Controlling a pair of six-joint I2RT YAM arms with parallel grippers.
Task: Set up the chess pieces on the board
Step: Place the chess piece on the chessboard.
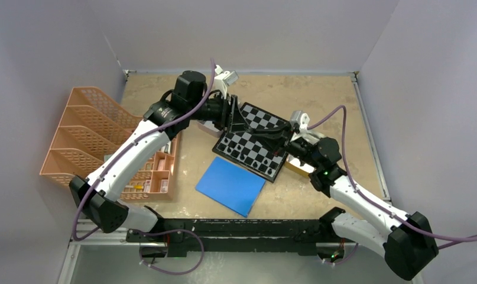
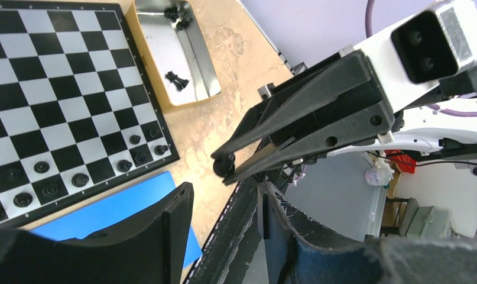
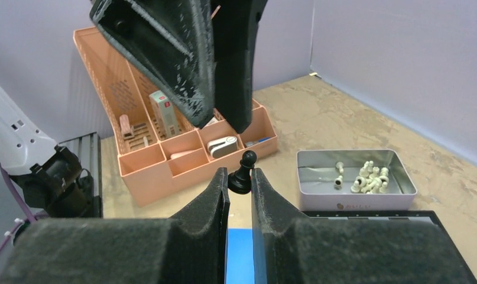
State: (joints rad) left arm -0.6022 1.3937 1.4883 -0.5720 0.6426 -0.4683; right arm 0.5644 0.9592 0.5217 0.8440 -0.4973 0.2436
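The board (image 1: 255, 137) lies tilted at mid-table, with black chess pieces (image 1: 256, 157) along its near rows. My right gripper (image 3: 240, 177) is shut on a black pawn (image 3: 243, 170), gripping its base with the head sticking out past the fingertips. In the left wrist view that pawn (image 2: 224, 166) hangs beyond the board's (image 2: 58, 89) corner, over bare table. My left gripper (image 2: 224, 198) is open with nothing between its fingers. It hangs just above the pawn, its fingers (image 3: 165, 47) pointing mostly sideways at it. More black pieces (image 2: 76, 177) stand on the board's edge rows.
A tin (image 2: 203, 65) holding a few black pieces lies beside the board. Another tin (image 3: 354, 192) holds several cream pieces. A blue sheet (image 1: 231, 185) lies in front of the board. An orange file rack (image 1: 85, 133) and an orange organiser tray (image 1: 162, 171) stand at the left.
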